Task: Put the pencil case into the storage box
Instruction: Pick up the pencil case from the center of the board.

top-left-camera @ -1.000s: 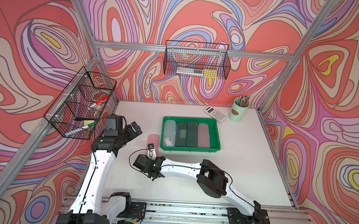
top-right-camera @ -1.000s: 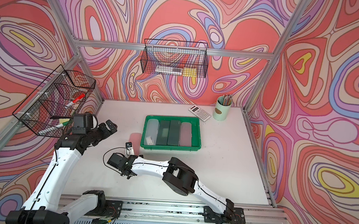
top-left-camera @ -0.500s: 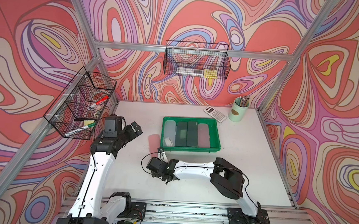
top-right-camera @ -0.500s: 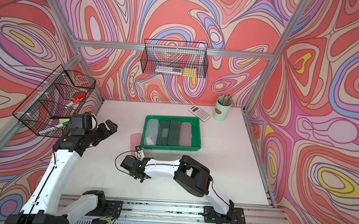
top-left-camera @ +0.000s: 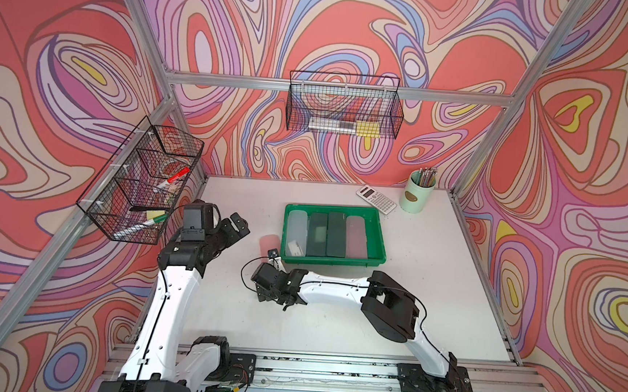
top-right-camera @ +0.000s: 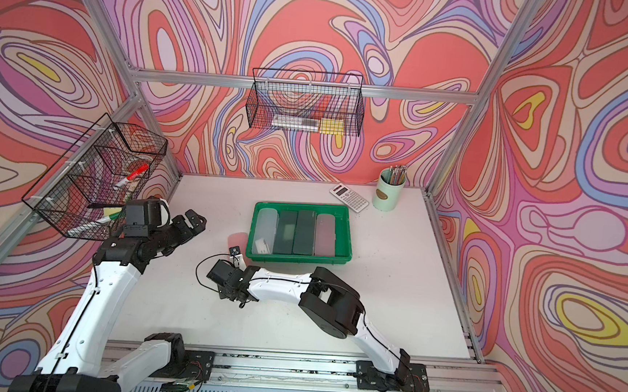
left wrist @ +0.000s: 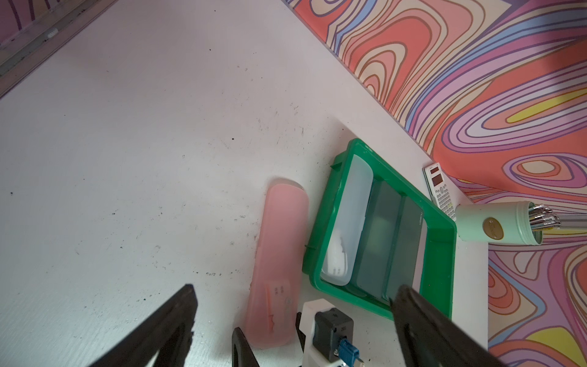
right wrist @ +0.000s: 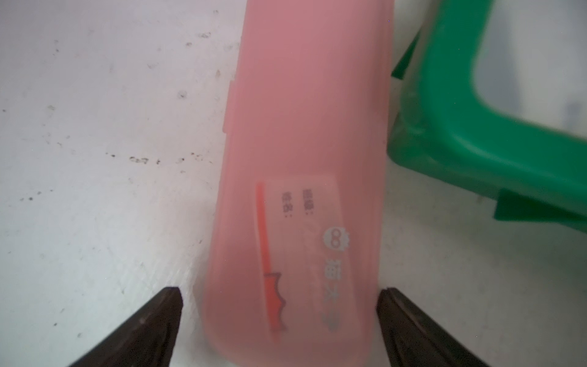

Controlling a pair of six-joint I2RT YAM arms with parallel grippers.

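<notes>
Grasping is in hand: the pink pencil case (right wrist: 295, 159) lies on the bench (right wrist: 95, 127) between the spread right jaws, unpinched, the green storage box (right wrist: 460, 143) just outside one jaw; closing, then lifting over its rim, is judged required; left jaws spread, empty.

The pink pencil case (left wrist: 279, 254) is lying flat and closed on the white bench (left wrist: 127, 159). It is translucent, with rounded ends and a printed label (right wrist: 305, 241) showing near one end. It is sitting just beside the storage box (top-left-camera: 375, 231), at the box's 9 o'clock side, its length running 12 to 6. The bright green box is resting level, holding a row of four cases (top-left-camera: 335, 234).
</notes>
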